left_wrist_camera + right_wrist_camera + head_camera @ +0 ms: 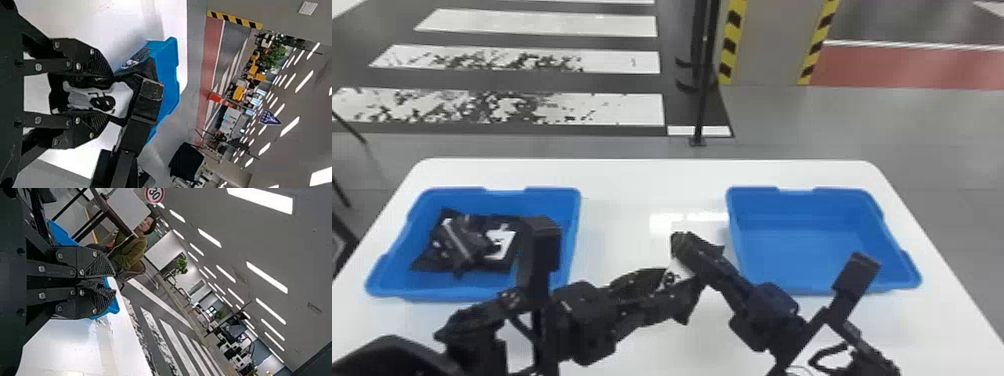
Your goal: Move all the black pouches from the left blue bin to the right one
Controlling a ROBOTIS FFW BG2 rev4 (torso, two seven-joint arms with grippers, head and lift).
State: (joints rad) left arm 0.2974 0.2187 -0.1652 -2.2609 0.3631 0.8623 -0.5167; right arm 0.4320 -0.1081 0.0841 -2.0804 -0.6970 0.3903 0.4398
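Here, right gripper (685, 246) tight on black pouch (122, 97), left gripper (668, 287) ajar around it.

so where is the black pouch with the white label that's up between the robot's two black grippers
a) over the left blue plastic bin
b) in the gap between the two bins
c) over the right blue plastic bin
b, the head view shows the pouch over the white table, with one bin to each side of it
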